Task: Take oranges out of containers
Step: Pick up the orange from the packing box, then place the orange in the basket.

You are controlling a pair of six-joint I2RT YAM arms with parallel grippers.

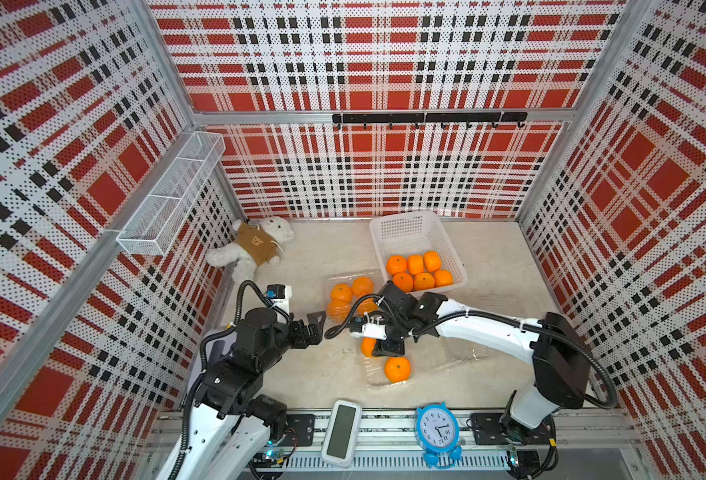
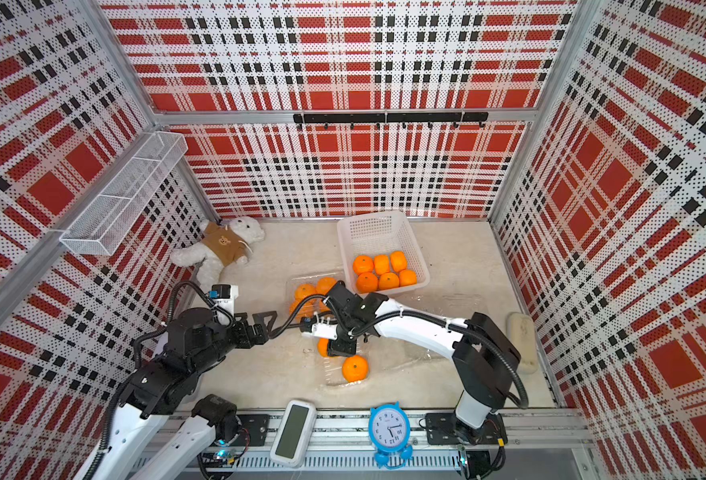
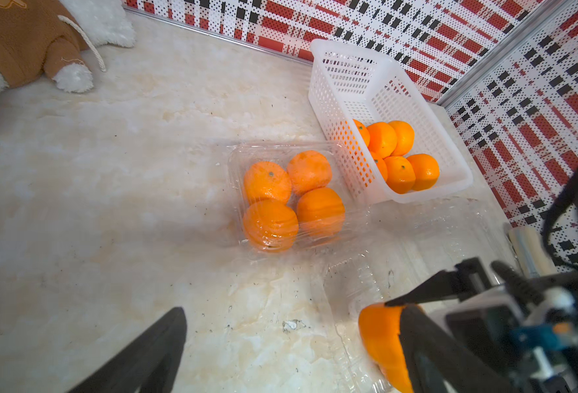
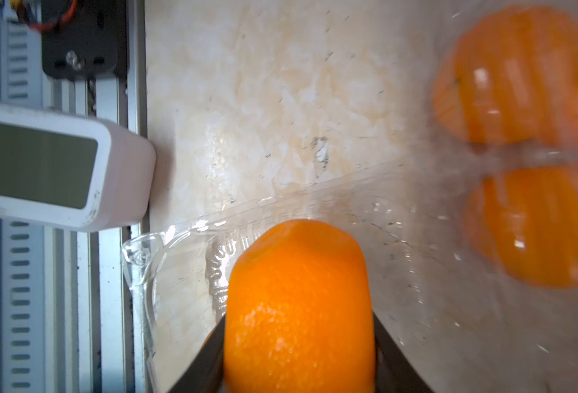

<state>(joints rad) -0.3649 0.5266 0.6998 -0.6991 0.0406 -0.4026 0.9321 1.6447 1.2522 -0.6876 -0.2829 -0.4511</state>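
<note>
About half the job is done. Six oranges (image 1: 420,270) lie in the white basket (image 1: 403,232) at the back of the counter (image 1: 301,374), out of their packaging.

The seventh is being taken now. The right gripper (image 4: 298,343) has closed to about half its span on an orange (image 4: 298,272), with a finger pressed against each side. The fruit sits within the outline of the open container (image 4: 144,258) at the front of the counter. A second orange (image 1: 397,369) lies loose in the same container, just beside the gripper on the near side.

Beside the basket, a closed container (image 3: 236,170) holds four oranges (image 3: 269,182) under its clear lid, none of them touched. Right of it there seems to be a third container (image 3: 444,224), empty, though the clear plastic is faint against the counter.

The left gripper (image 1: 316,326) hangs fully open with nothing in it, near the closed container and apart from the fruit.

By my count, what is left is to lift this orange clear, take the loose one beside it, then open the closed container and empty all four. That makes six oranges to come, one already in hand.
</note>
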